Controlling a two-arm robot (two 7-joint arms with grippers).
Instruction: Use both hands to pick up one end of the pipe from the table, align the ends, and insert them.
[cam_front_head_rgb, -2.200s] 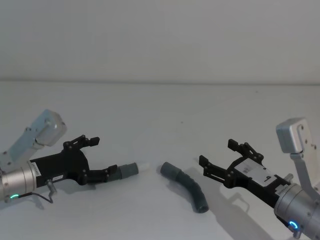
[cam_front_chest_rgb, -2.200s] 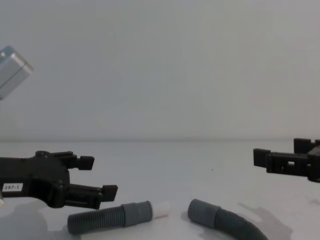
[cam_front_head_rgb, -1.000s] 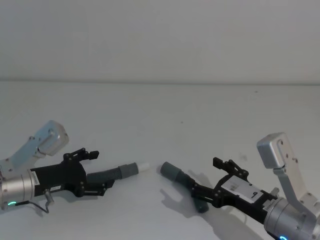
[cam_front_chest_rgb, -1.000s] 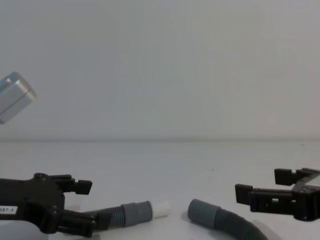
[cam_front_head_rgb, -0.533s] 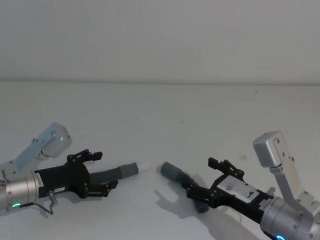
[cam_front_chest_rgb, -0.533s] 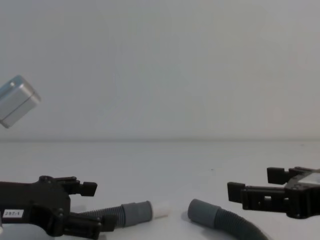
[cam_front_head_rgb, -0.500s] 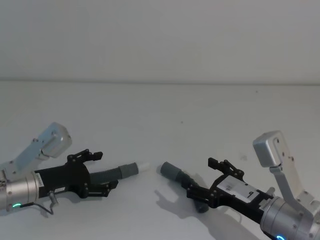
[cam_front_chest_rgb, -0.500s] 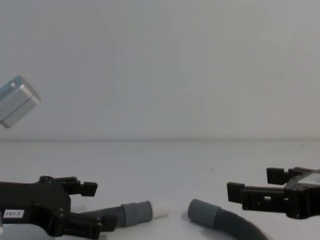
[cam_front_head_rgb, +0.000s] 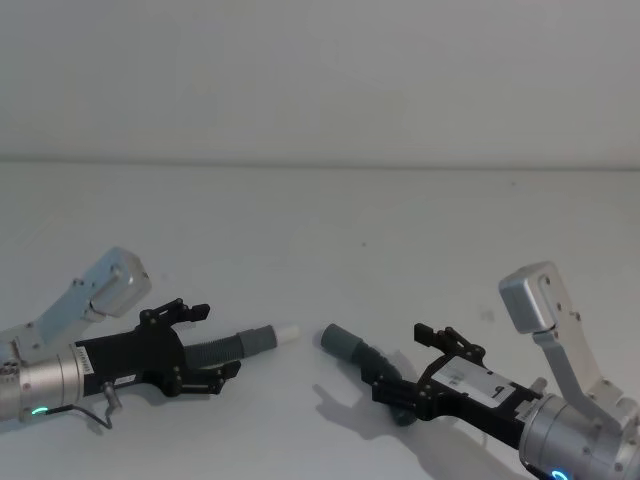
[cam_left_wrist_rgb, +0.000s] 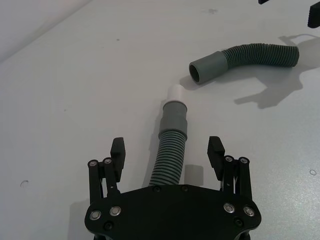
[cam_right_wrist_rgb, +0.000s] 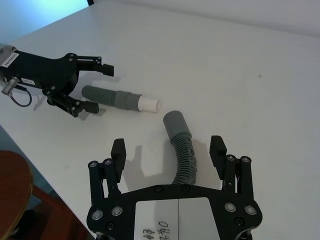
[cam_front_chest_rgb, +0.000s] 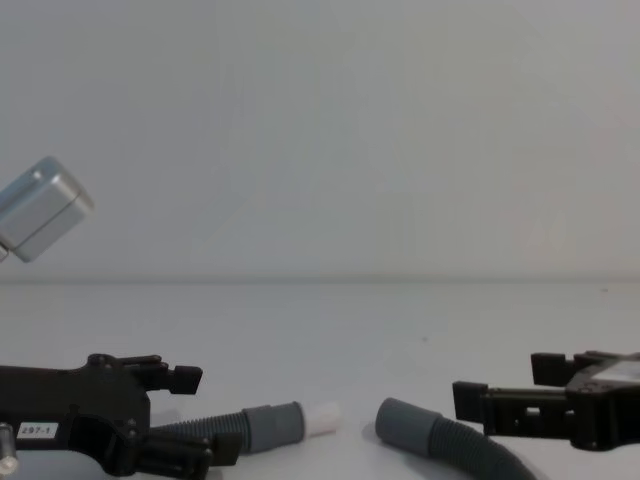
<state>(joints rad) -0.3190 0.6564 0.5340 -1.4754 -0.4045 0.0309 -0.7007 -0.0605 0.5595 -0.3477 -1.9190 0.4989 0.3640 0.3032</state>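
Note:
On the white table (cam_front_head_rgb: 330, 230) the pipe lies as two short dark grey corrugated lengths. The left length (cam_front_head_rgb: 212, 348) ends in a grey collar (cam_front_chest_rgb: 272, 425) with a white tip (cam_front_head_rgb: 288, 331). The right length (cam_right_wrist_rgb: 185, 162) ends in a wider socket cuff (cam_front_head_rgb: 340, 340), and the two ends face each other a short gap apart. My left gripper (cam_front_head_rgb: 215, 342) is open, low over the table, with its fingers either side of the left length (cam_left_wrist_rgb: 170, 155). My right gripper (cam_front_head_rgb: 398, 365) is open too and straddles the right length behind its cuff (cam_right_wrist_rgb: 175, 125). Neither touches the pipe.
In the right wrist view the table's near edge runs diagonally, with a reddish-brown rounded object (cam_right_wrist_rgb: 10, 195) below it. A plain pale wall (cam_front_chest_rgb: 320, 140) rises behind the table. The surface beyond the pipe is bare.
Both grippers have come down towards the table and closed in on the pipe. The right one moved left over its length, and the left one edged forward. The pipe has not moved.

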